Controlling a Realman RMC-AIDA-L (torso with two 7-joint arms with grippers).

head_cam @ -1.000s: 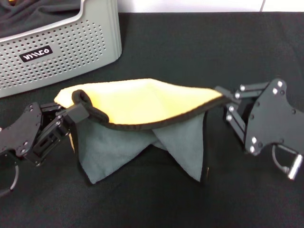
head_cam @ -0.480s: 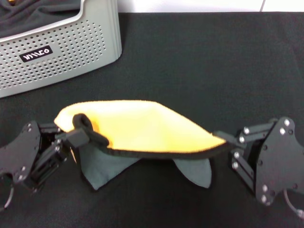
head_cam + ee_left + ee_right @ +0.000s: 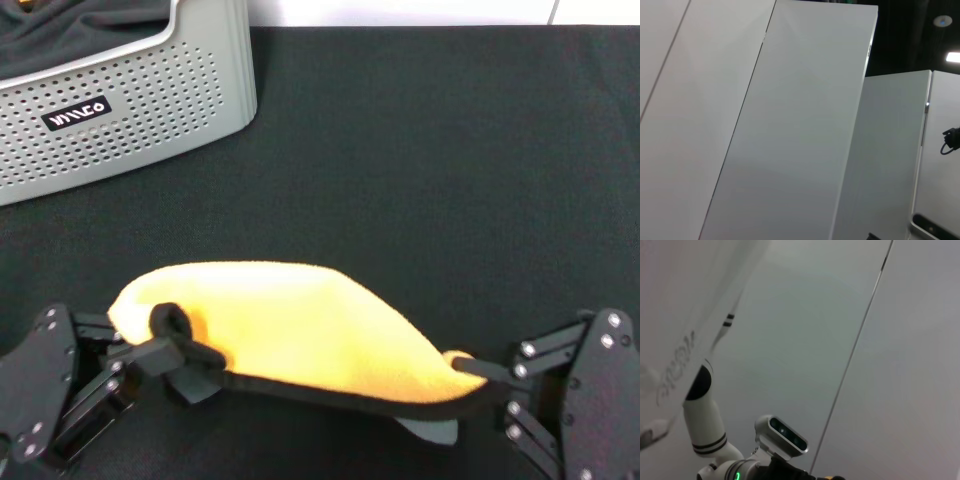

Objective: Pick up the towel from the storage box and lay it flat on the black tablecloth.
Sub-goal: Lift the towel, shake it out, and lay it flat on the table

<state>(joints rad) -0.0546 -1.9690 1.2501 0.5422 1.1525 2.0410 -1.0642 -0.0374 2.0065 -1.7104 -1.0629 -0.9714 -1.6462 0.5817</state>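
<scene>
The towel (image 3: 300, 330) hangs stretched between both grippers near the front of the black tablecloth (image 3: 420, 150), yellow-orange side up, black edging along its near side, a bit of grey-green showing beneath. My left gripper (image 3: 170, 335) is shut on the towel's left corner. My right gripper (image 3: 465, 368) is shut on its right corner. The storage box (image 3: 130, 110), light grey and perforated, stands at the back left, apart from both arms. The right wrist view shows just a sliver of the towel; neither wrist view shows any fingers.
Dark charcoal fabric (image 3: 70, 25) lies bunched inside the storage box. The wrist views show mostly white wall panels (image 3: 790, 125) and a white robot arm with its wrist camera (image 3: 785, 435).
Both grippers have carried the towel toward the front edge of the table. Far less of the hanging grey-green side shows now.
</scene>
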